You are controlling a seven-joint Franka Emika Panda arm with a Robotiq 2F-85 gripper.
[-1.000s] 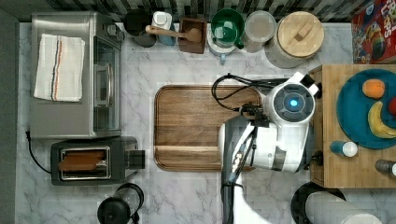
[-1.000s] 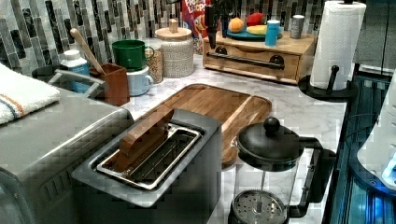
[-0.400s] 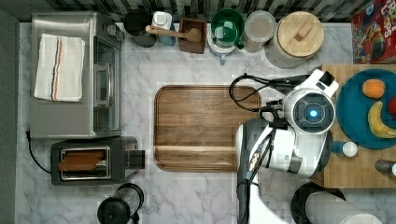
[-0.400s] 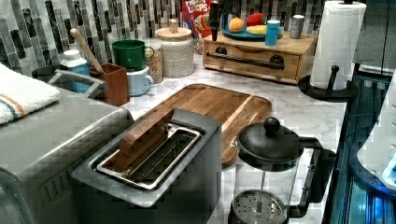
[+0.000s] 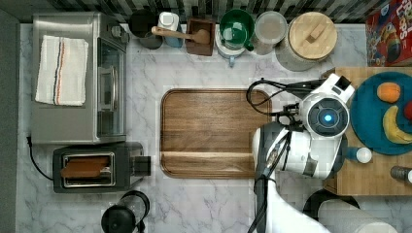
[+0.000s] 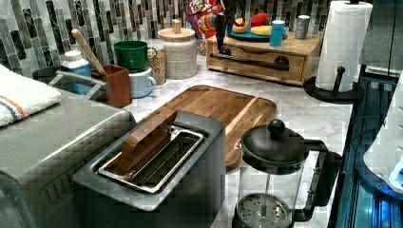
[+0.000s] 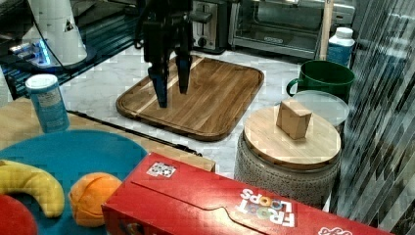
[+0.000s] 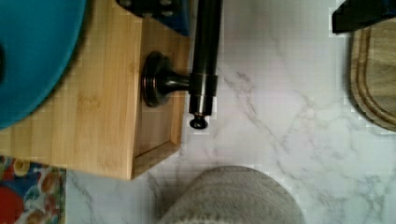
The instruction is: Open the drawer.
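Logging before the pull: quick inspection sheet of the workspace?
Surface: marble counter, no spills seen.
Job's things: drawer looks shut; black bar handle in front.
Clutter: wooden tray, toaster, toaster oven, French press, paper towels, cereal box.
Gripper: gripper open, above the handle, holding nothing.
Cables: black cable loop on the arm.
Surroundings: tiled backsplash.

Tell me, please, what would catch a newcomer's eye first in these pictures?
Probably the arm, white with a glowing blue ring, at the top view's right, its dark hand hanging open over the counter beside the black handle of the drawer. Next, the teal plate of fruit on the wooden box over that drawer, and the big wooden tray mid-counter.
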